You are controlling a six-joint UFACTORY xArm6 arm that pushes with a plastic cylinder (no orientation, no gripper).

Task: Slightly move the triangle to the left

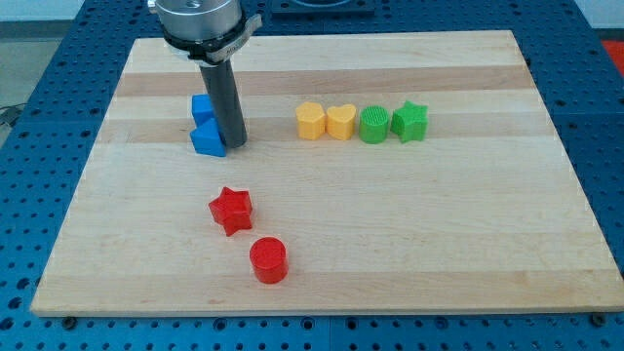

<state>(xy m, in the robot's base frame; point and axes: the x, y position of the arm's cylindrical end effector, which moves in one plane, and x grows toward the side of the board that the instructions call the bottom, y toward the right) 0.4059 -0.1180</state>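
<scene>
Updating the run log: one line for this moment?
tip touching blue triangle from view's right | blue cube behind | triangle not visibly moved

A: From where does the one view look?

B: From above and in front of the board [322,263], tilted down, so the far edge lies at the view's top.

A: How near?

B: Near enough that the board almost fills the frame, with blue table [29,195] showing round it; the arm [200,19] is cut off at the top.
</scene>
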